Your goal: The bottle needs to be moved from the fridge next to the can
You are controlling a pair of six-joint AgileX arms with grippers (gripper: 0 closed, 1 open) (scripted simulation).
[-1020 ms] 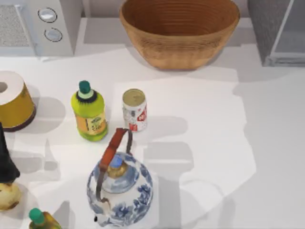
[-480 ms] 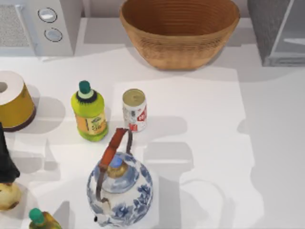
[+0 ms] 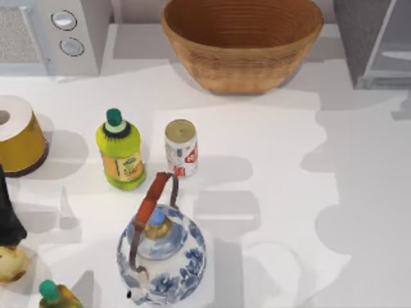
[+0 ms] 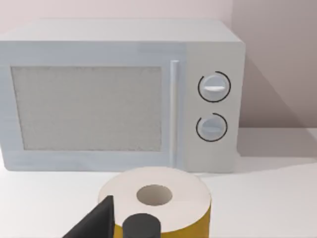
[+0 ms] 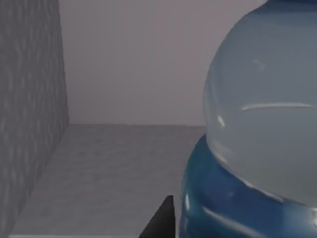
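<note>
Right gripper finger tip [image 5: 161, 220] sat just beside the bottle [image 5: 257, 139] in the right wrist view, inside the fridge [image 5: 29, 114]; couldn't tell how far open, or whether anything was gripped. Bottle stood close against the wrist camera, clear upper body over blue label band, on the grey fridge floor with the speckled wall alongside and a plain back wall behind.

Left gripper [image 4: 116, 225] parked low over the yellow cylinder [image 4: 156, 206] with white top, facing the white appliance [image 4: 119, 94] with 2 round knobs; finger state also unclear.

Seen from the top camera: fridge [image 3: 369, 38] at 1 o'clock in the far corner, pale door toward the table. Can [image 3: 181, 147] upright just left of centre, at about 10 o'clock from table middle. Yellow-green bottle [image 3: 120, 151] just beside the can at its 9 o'clock. Blue-and-white teapot [image 3: 160, 250] near the can at its 6 o'clock. Wicker basket [image 3: 241, 42] at 12 o'clock, well apart from the can.
</note>
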